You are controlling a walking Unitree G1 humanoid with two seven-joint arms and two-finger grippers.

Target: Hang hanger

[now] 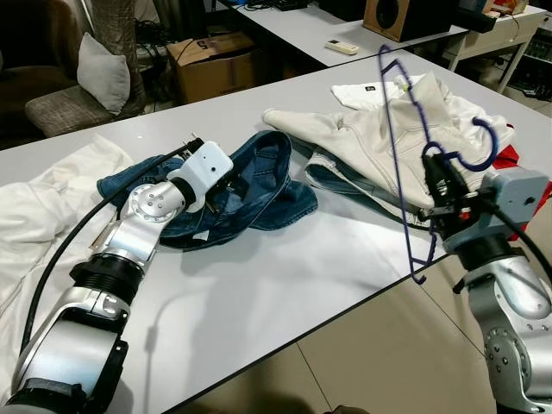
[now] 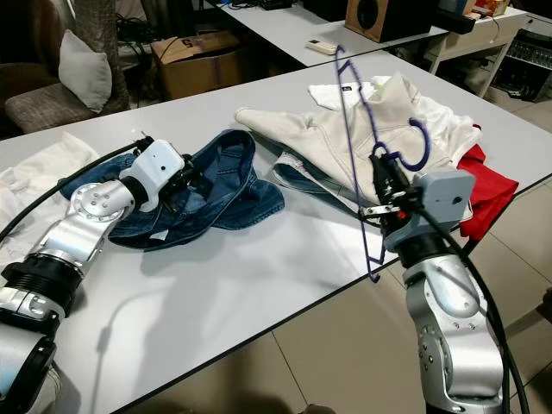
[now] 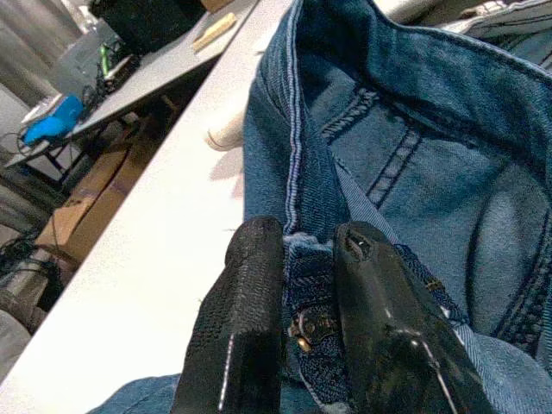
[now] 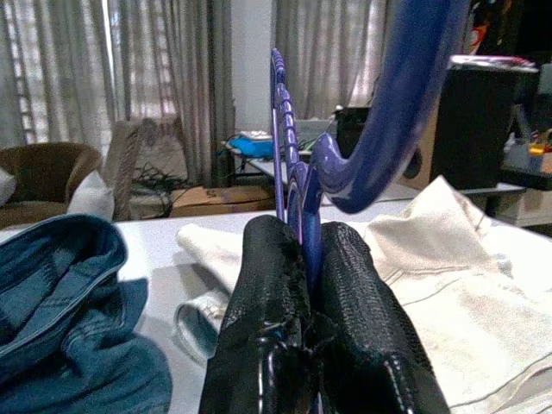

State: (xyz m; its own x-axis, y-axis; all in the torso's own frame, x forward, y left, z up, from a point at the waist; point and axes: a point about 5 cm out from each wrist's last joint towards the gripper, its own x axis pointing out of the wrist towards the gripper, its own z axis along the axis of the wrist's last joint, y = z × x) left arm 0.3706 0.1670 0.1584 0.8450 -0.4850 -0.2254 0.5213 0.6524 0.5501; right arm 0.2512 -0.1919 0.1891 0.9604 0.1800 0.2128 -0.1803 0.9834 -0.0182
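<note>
My right gripper (image 1: pixel 437 177) is shut on the neck of a thin blue hanger (image 1: pixel 477 162), just below its hook. It holds the hanger upright near the table's front edge, with the frame reaching up and down past the gripper. In the right wrist view the black fingertips (image 4: pixel 276 259) clamp the hanger (image 4: pixel 397 121). My left gripper (image 1: pixel 235 183) rests on a crumpled pair of blue jeans (image 1: pixel 267 194) mid-table. The left wrist view shows its fingers (image 3: pixel 250 293) pinching the denim waistband (image 3: pixel 306 285).
A white jacket (image 1: pixel 362 138) lies behind the hanger on the grey table (image 1: pixel 285 267), with a red garment (image 2: pixel 487 190) at the right edge. A white cloth (image 1: pixel 43 198) covers the left end. Beyond stand a cardboard box (image 1: pixel 211 60), a cushioned chair (image 1: pixel 95 69) and a second table (image 1: pixel 302 26).
</note>
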